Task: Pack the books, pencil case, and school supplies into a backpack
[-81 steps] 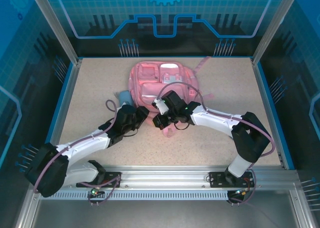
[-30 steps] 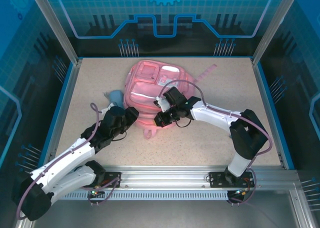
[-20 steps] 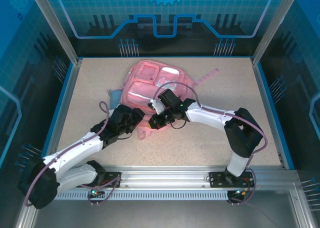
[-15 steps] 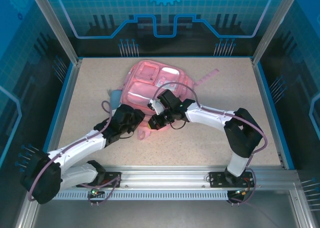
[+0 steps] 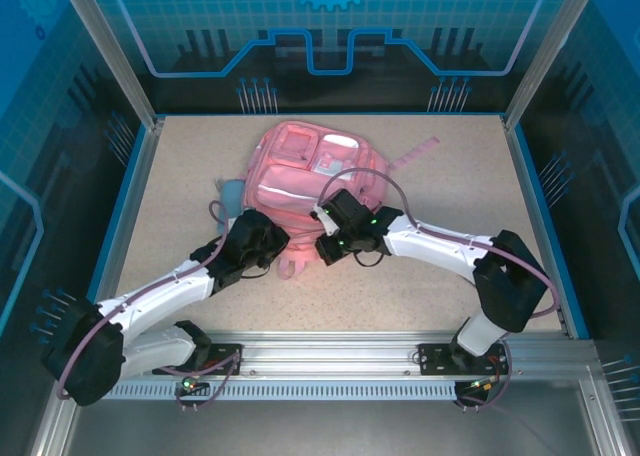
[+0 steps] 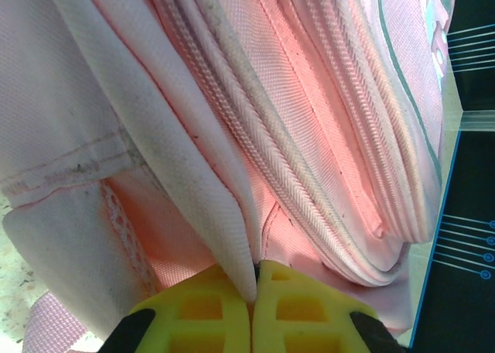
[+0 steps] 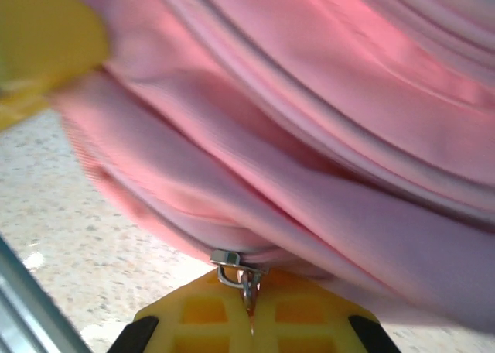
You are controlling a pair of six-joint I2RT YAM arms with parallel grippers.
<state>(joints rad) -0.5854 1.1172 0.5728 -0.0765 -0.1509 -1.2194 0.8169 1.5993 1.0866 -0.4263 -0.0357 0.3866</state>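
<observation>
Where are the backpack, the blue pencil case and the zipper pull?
backpack (image 5: 300, 171), top external view, pink front panel.
pencil case (image 5: 232, 191), top external view, its exposed blue end.
zipper pull (image 7: 247, 283), right wrist view, metal tab.

Cloth, metal, grainy tabletop
The large pink fabric backpack (image 6: 332, 121) is matt woven cloth; its small silver zipper pull (image 7: 241, 274) is shiny metal; the speckled beige tabletop (image 5: 470, 186) looks matt and grainy.
</observation>
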